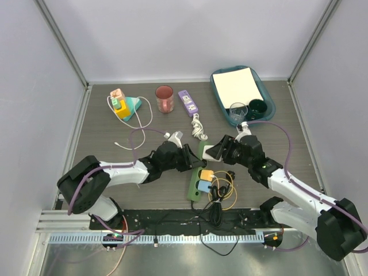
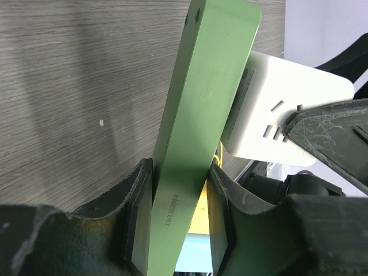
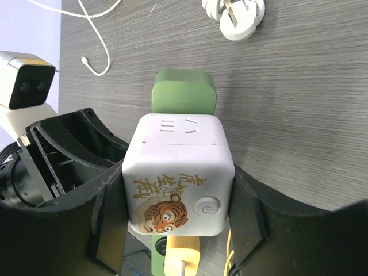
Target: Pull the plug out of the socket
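The grey wood-look table [image 1: 92, 144] is under everything. Held above it is the socket, a long thin green plastic power strip [image 1: 194, 190]. The left gripper [image 2: 178, 213] is squeezed onto it, with one finger on each side. The strip is hard and stiff, so it should not bend. It also looks light, so I think it would come along with the plug if nothing held it back. Just past the left gripper's tips, at the far end of the strip, sits the plug [image 3: 181, 178]. It is a white plastic cube with a tiger picture on it. The right gripper [image 3: 178, 218] is clamped on this cube, with a pad pressed on each of two side faces. The cube looks smooth and shiny, so it may slip. Its pins are likely tight in the holes. The flat sides are a good place to hold it, away from the round button on the front. A straight pull away from the strip should work best. Closer to the right gripper's wrist, a small yellow plug [image 1: 206, 174] and a pale blue plug [image 1: 203, 186] sit in the same strip.
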